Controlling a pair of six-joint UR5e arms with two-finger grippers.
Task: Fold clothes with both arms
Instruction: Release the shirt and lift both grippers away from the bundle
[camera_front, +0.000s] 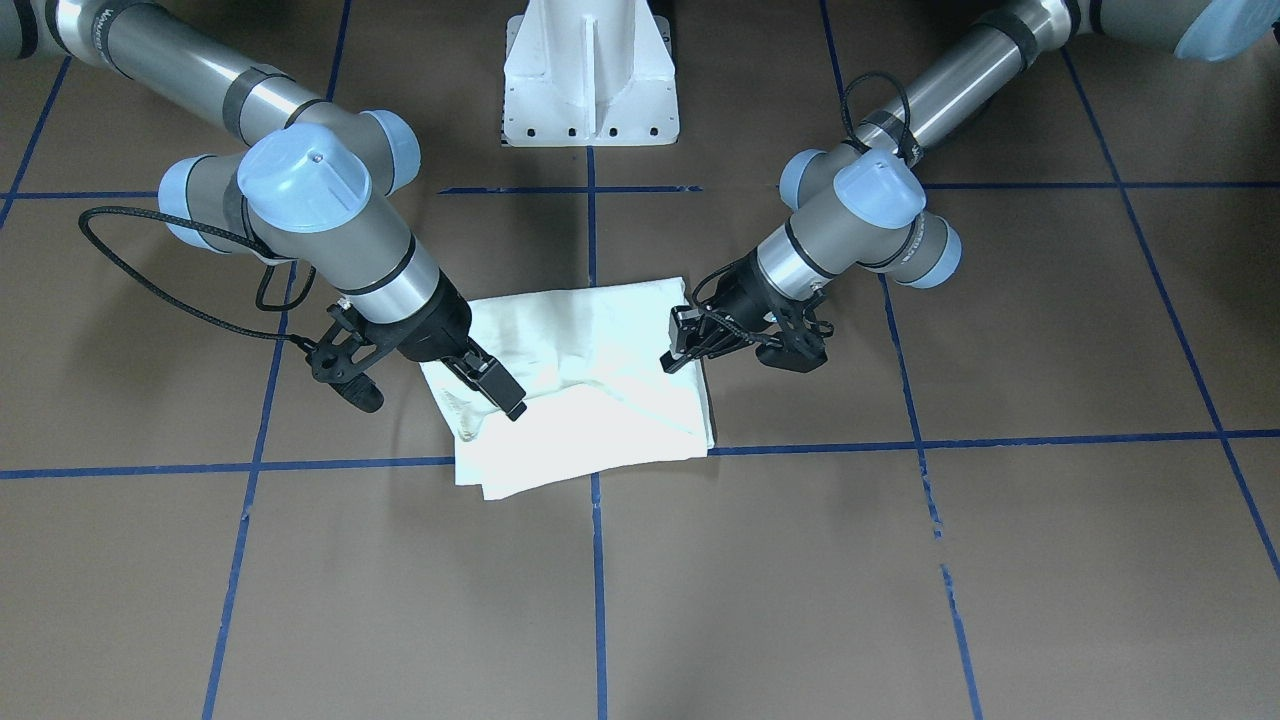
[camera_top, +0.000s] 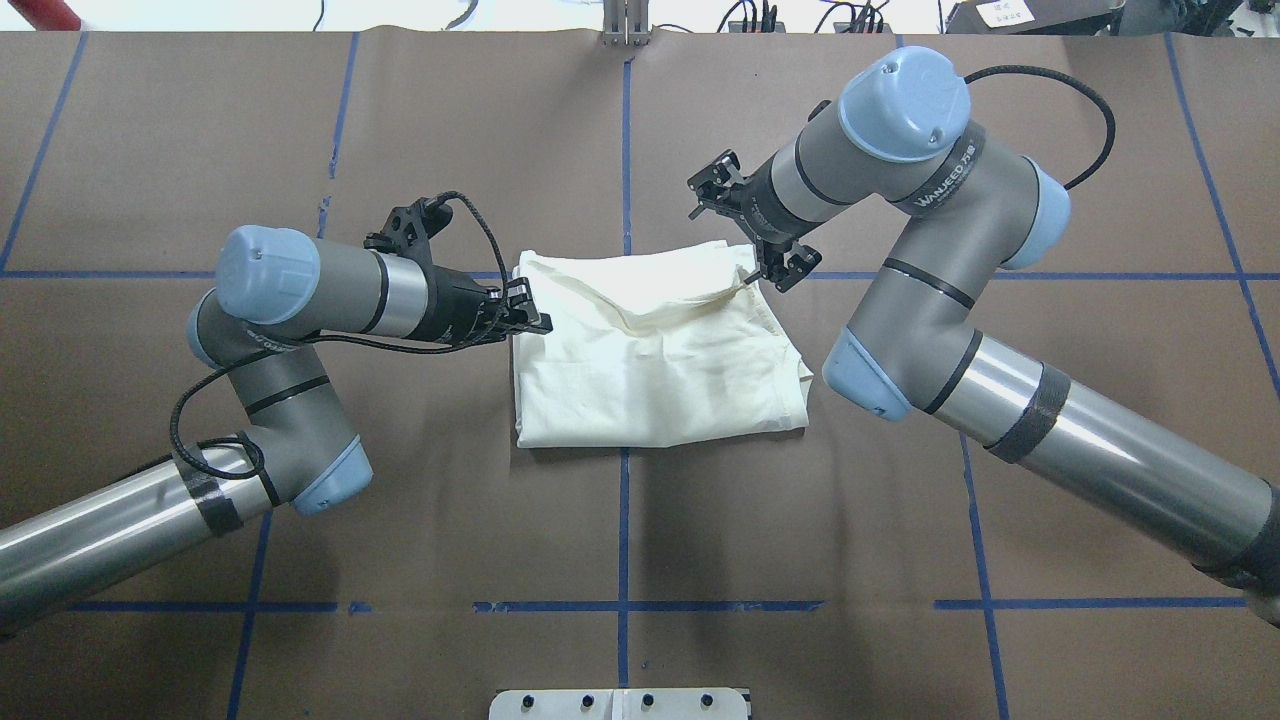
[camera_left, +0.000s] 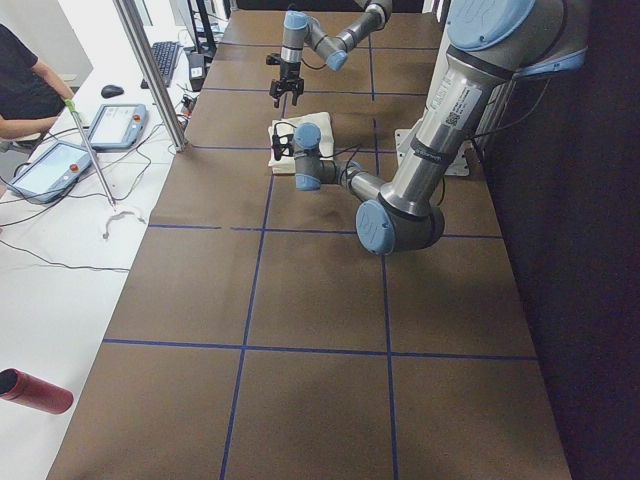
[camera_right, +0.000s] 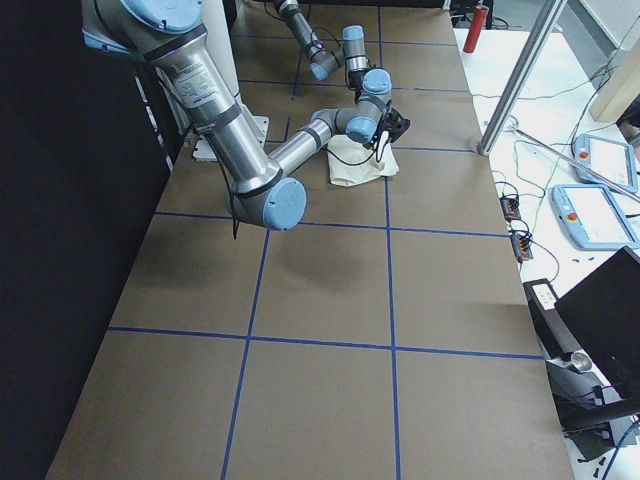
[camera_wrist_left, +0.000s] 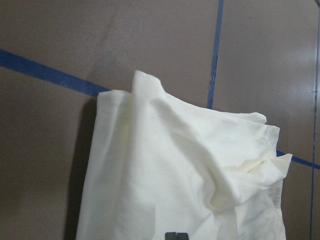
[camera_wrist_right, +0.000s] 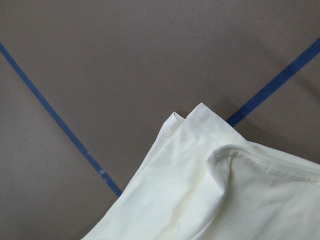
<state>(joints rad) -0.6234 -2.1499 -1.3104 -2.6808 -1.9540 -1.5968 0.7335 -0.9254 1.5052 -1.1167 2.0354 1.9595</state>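
Brown table (camera_front: 900, 600) with blue tape lines (camera_front: 598, 580) under folded shirt (camera_front: 590, 390).

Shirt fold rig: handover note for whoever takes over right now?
Left gripper: at the shirt's far corner on its side; it is closed, but the views don't settle whether it is holding cloth.
Right gripper: over the opposite far corner, fingers wide open; contact with the cloth unclear.
Shirt: folded into a rough rectangle mid-table on the brown paper, far edge rumpled, print not showing.
Done: main folds.
Left: probably flatten the far edge or one last fold, then back both arms away.
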